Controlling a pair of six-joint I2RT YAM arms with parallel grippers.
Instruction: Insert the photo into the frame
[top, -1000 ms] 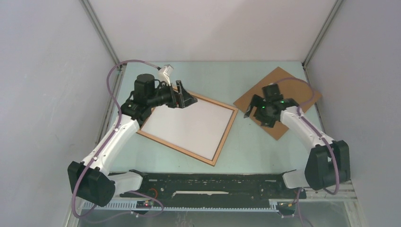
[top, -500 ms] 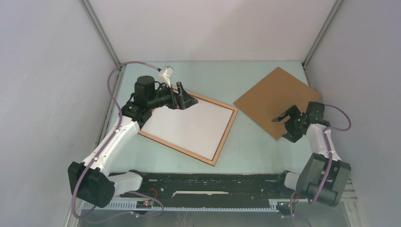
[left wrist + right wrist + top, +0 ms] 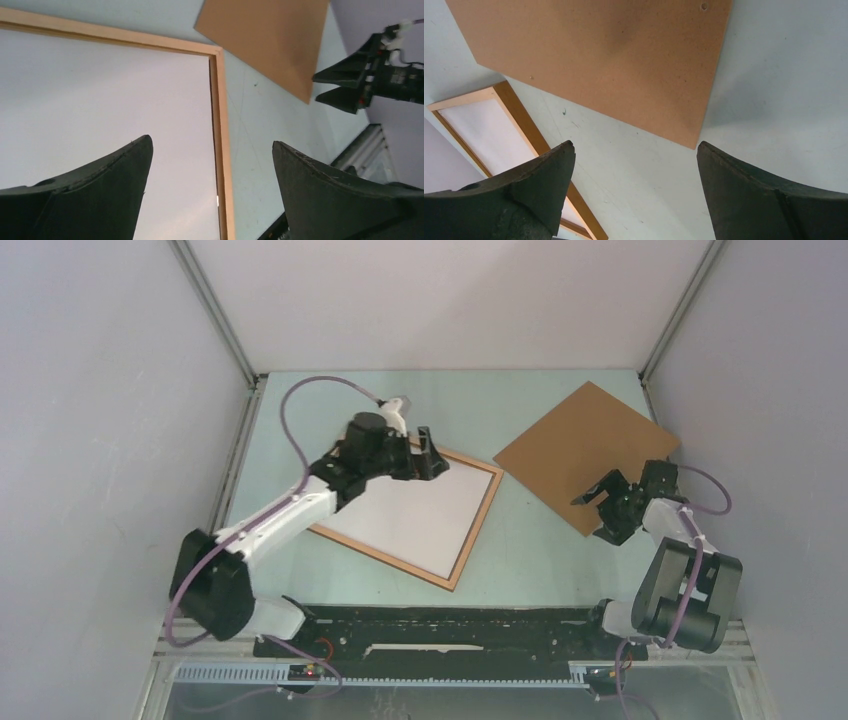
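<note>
The thin light-wood frame [image 3: 476, 530] lies flat at the table's centre-left, filled by a plain white sheet [image 3: 405, 515]. No print shows on the sheet, so I cannot tell if it is the photo. My left gripper [image 3: 432, 452] hovers open over the white sheet near the frame's far edge. In the left wrist view the gripper [image 3: 211, 141] straddles the frame's rail [image 3: 216, 100], empty, with the white sheet [image 3: 100, 90] on the left. My right gripper [image 3: 590, 518] stands open and empty by the near corner of the brown board. The right wrist view shows bare table between the fingertips of that gripper [image 3: 634, 144].
The plain brown backing board [image 3: 585, 450] lies flat at the back right, also seen in the right wrist view [image 3: 599, 55] and left wrist view [image 3: 270, 40]. White walls with metal posts close in the table. A black rail runs along the near edge [image 3: 450, 625].
My left arm has swung right along the frame's far edge and its jaws have widened. My right arm has pulled back off the brown board toward the near right.
</note>
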